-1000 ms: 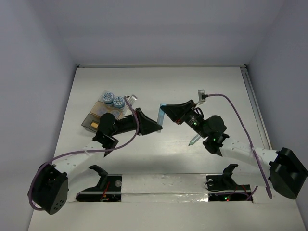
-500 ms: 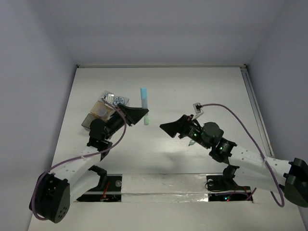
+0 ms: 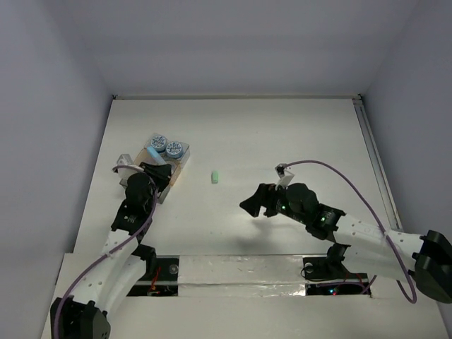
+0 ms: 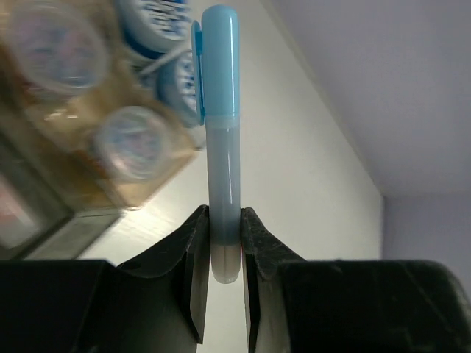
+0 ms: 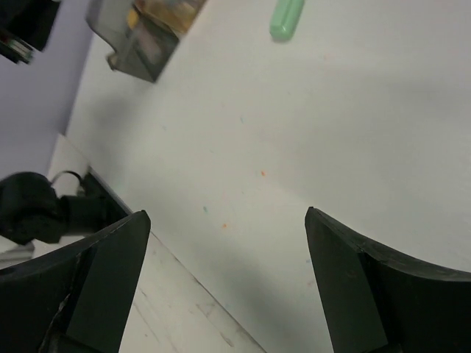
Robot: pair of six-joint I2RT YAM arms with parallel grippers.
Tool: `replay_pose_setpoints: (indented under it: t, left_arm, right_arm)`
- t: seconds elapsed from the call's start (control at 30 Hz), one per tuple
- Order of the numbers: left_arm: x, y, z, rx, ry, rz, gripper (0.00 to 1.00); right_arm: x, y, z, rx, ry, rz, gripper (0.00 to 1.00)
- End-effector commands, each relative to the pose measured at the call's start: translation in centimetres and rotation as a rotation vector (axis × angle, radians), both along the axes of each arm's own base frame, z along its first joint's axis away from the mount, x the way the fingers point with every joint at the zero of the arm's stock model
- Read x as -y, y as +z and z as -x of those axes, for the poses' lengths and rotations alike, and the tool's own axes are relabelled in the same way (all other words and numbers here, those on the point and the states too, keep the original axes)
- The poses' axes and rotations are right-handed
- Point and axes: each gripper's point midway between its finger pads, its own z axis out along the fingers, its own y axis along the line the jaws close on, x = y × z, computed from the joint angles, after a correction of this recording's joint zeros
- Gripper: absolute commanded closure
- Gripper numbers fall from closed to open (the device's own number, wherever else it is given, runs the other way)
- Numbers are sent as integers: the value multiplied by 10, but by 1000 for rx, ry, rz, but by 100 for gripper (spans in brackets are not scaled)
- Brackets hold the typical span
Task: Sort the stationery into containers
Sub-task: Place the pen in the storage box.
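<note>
The left pincer [image 4: 223,239] grips a blue pen [image 4: 220,110] by its end, upright over the far-left boxes [image 3: 179,164], seemingly ready to drop it in. The right pincer [image 5: 224,220] gapes wide and empty, aimed past a green stick [image 3: 215,176] lying loose in the middle of the tabletop [image 3: 282,134], likely its next pick.

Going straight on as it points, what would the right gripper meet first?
Probably the bare table, which the open right gripper tilts toward; the green stick lies off to one side. Depth is unclear.
</note>
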Motion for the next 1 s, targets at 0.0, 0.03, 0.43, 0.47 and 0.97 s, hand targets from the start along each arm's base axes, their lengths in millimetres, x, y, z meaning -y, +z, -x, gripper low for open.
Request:
replay_pose_setpoints:
  t: [0.0,0.03,0.43,0.47,0.97]
  left_arm:
    - [-45,-21,10,-113,201,-57,100]
    - [-50,-26,12,-121,220,-58,100]
    - [-86,-77,23,-260,339,-52,100]
    - [-86,-81,23,-274,339,-55,100]
    - [-89,-92,24,-275,348,-60,64]
  right_arm:
    - [-6,-9,8,-3,82,75,8]
    - [-10,-12,11,-11,109,71,7]
    - [-8,-10,20,5,148,61,6]
    - [-7,-9,19,9,142,59,6]
    - [-2,-6,14,14,111,62,1]
